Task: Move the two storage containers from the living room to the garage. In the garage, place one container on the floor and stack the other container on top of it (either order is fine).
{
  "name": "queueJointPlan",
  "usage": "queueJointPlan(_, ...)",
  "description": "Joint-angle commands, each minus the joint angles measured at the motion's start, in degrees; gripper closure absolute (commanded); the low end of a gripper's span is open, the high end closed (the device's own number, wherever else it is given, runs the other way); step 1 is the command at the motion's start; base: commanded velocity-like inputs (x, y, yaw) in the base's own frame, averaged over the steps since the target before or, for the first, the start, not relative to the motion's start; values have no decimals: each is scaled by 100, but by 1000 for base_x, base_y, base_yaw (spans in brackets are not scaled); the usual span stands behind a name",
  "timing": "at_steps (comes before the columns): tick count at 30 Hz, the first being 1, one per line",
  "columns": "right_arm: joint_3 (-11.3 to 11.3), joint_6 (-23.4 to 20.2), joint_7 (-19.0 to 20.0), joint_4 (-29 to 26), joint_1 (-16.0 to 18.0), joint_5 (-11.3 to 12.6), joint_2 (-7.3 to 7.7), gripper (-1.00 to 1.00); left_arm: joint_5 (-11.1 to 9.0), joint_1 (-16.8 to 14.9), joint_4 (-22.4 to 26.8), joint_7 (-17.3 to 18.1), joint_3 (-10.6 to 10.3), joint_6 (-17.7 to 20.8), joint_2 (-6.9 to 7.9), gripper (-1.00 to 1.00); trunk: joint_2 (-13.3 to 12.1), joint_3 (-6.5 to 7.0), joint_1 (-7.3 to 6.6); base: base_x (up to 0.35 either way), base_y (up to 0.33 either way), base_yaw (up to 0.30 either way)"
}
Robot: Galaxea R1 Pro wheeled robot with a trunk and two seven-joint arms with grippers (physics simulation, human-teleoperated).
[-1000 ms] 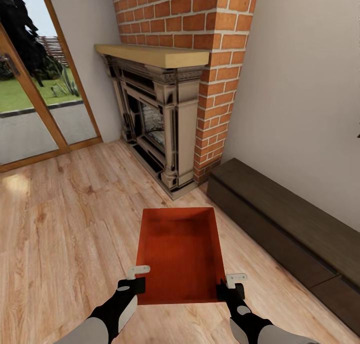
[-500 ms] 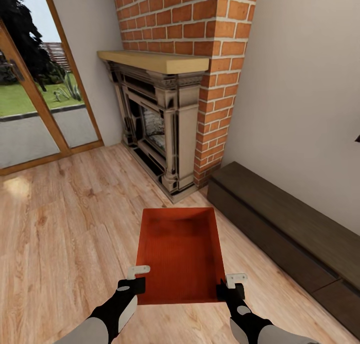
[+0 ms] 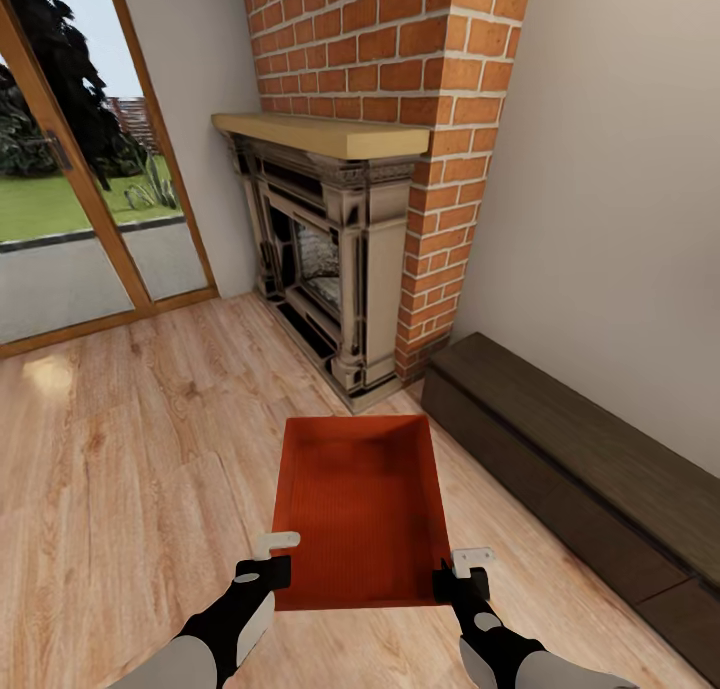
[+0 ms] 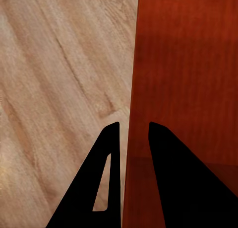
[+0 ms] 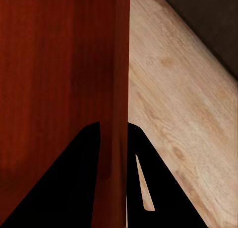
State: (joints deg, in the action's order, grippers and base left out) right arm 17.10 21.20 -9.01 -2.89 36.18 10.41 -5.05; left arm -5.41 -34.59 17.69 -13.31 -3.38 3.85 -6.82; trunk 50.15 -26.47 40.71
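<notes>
I am holding the orange-red rectangular open-top storage container [image 3: 362,514] over light wood plank flooring [image 3: 120,449] | left gripper [image 3: 268,559] clamping its left wall | right gripper [image 3: 464,569] clamping its right wall | red brick fireplace [image 3: 370,169] ahead

One storage container [image 3: 360,509], one brick fireplace [image 3: 350,219], one dark low bench [image 3: 580,459].

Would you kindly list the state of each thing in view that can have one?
Orange bin: empty, open-topped, level, held above the wood floor.
Left pincer: shut on the bin's left wall.
Right pincer: shut on the bin's right wall.
Glass doors: closed.
Fireplace: unlit.
</notes>
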Motion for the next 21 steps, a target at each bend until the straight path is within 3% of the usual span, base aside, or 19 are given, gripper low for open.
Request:
queueJointPlan(1,-181,51,-84,16,3,190,1,100,22,-4,24,-66,74,37,6,100,4,4,1,0,0,90)
queueJointPlan(21,-181,51,-84,16,3,190,4,100,19,-4,24,-66,74,37,6,100,4,188,1,0,0,91)
